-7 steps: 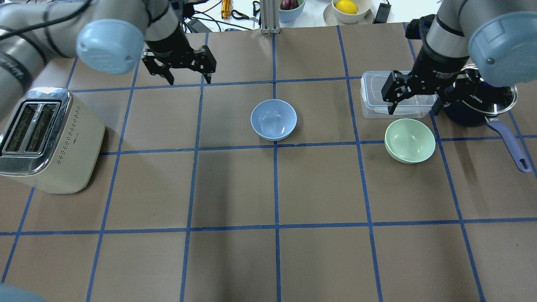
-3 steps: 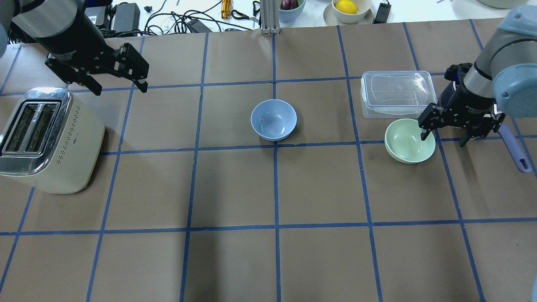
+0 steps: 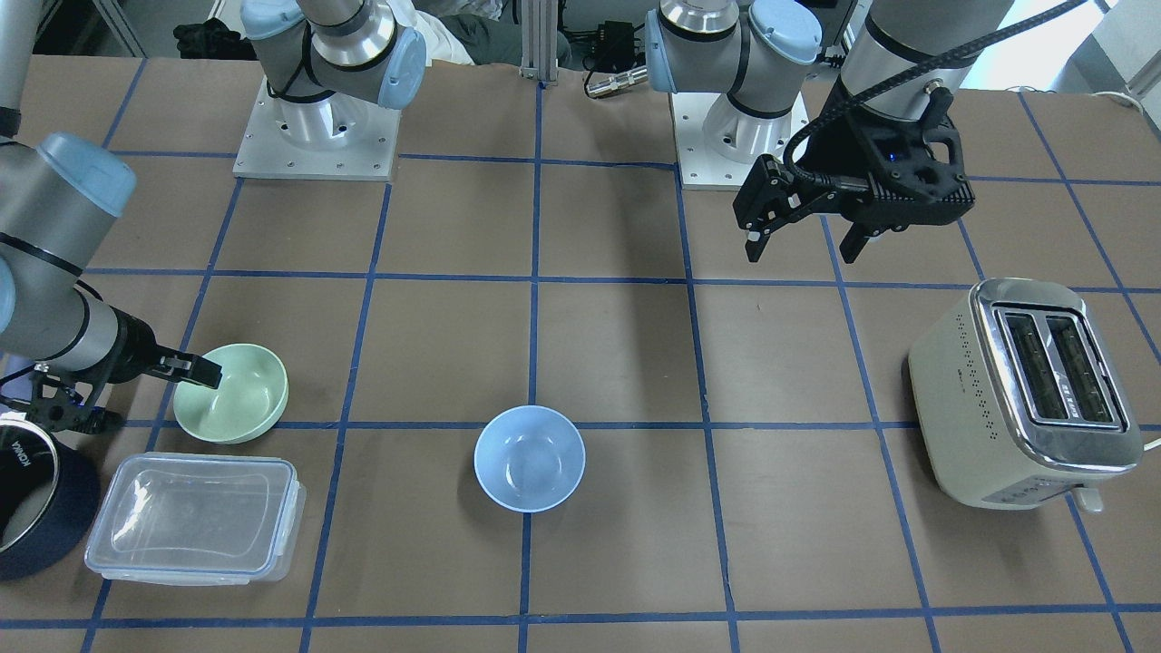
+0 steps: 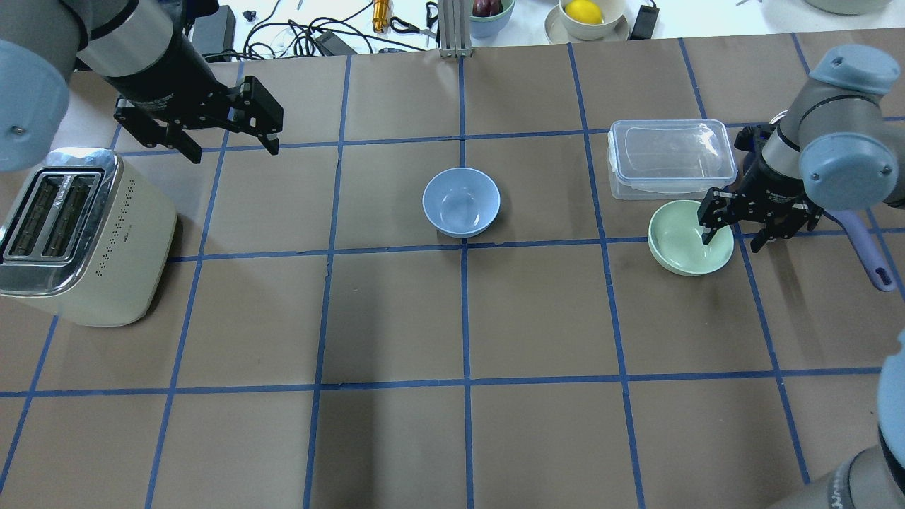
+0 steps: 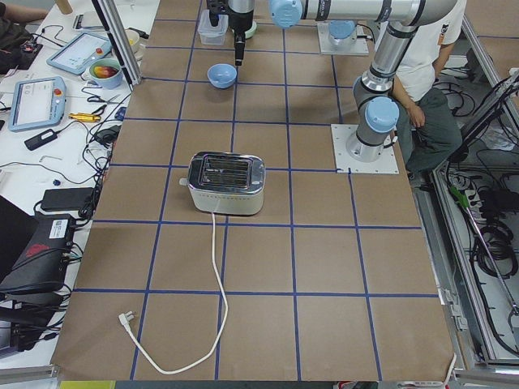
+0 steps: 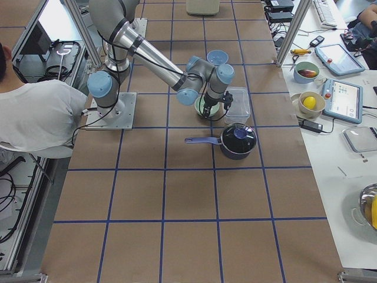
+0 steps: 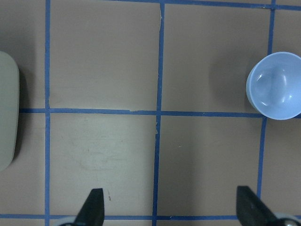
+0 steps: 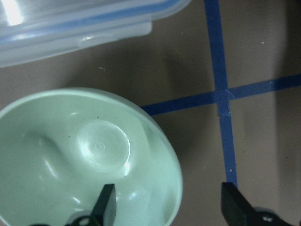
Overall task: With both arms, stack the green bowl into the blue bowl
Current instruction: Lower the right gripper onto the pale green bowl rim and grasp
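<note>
Right black two-finger gripper: jaws apart, straddling the rim of the pale mint-green round plastic bowl. Left black gripper: jaws apart, aloft. Pale sky-blue round bowl: mid-table, well apart.

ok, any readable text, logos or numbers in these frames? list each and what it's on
"KONKA": white letters on the dark saucepan, front-facing view.
Toaster: small logo on its side, too small to read.
Right end effector: white print on the body above it, blurred, unreadable.
Tablet screen on the side bench: too small to read.
Nothing else legible.
</note>
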`<state>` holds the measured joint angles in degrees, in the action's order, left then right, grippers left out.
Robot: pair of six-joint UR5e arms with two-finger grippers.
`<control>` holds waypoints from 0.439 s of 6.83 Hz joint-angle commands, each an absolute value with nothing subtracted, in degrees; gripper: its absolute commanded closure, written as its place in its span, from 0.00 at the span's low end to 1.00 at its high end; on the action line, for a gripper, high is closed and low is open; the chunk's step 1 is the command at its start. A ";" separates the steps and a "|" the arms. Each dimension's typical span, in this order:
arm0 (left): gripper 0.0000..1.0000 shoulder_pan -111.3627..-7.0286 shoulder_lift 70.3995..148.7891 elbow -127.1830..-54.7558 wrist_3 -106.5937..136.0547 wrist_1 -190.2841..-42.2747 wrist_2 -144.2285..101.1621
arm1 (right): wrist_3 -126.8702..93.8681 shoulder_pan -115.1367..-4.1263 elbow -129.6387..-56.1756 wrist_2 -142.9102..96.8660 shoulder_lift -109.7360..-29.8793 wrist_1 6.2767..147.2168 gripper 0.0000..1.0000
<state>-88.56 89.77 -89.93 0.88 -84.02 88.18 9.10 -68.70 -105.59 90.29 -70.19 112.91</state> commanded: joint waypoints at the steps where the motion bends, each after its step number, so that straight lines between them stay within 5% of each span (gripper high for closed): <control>1: 0.00 -89.12 89.74 -90.52 1.05 -82.18 91.74 | 9.67 -68.64 -105.91 90.00 -68.73 114.26 0.98; 3: 0.00 -89.12 89.65 -90.53 0.79 -82.18 91.14 | 9.93 -68.56 -105.82 89.83 -69.25 114.00 1.00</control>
